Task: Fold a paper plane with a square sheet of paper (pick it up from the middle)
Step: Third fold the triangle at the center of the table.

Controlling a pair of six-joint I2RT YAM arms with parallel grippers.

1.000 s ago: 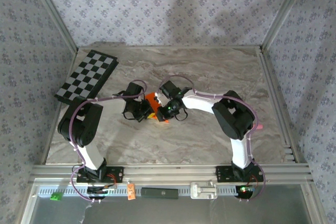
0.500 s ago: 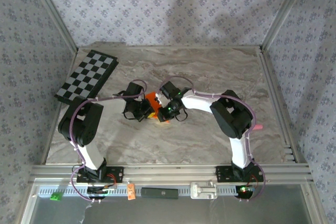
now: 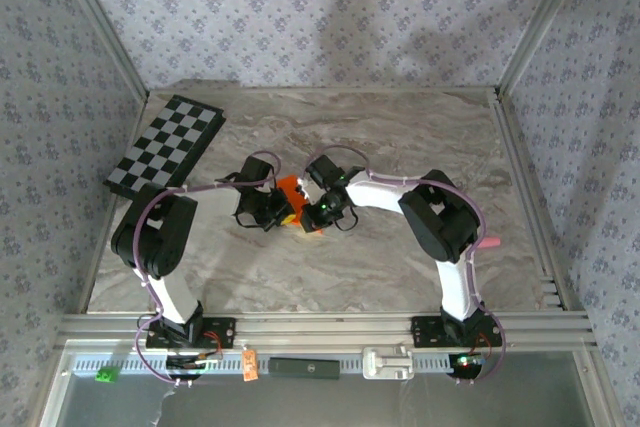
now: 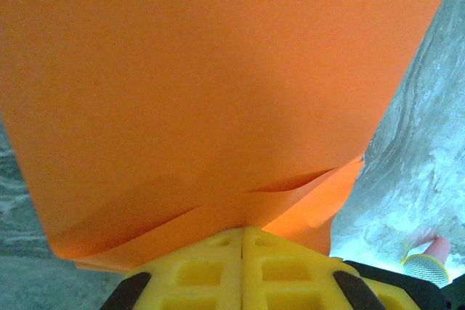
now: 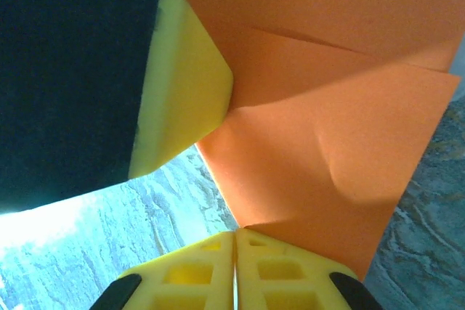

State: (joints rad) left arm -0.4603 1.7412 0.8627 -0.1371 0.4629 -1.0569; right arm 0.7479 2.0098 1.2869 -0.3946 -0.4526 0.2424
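The square sheet of paper [image 3: 291, 187] is bright orange, creased into overlapping flaps, and held just above the marble table in the middle. My left gripper [image 3: 281, 215] comes at it from the left, its yellow jaws pressed together on the paper's near edge [image 4: 218, 107]. My right gripper [image 3: 312, 215] meets it from the right, jaws together on a pointed corner of the sheet [image 5: 327, 143]. In the right wrist view a yellow fingertip [image 5: 182, 85] of the left gripper touches the paper. Both arms cover most of the sheet from above.
A black-and-white checkerboard [image 3: 165, 145] lies at the back left corner. Patterned walls and aluminium rails close in the marble table [image 3: 420, 137]. A small pink piece [image 3: 490, 242] sits by the right rail.
The right arm's elbow has drifted slightly left. Both grippers and the paper stay where they were.
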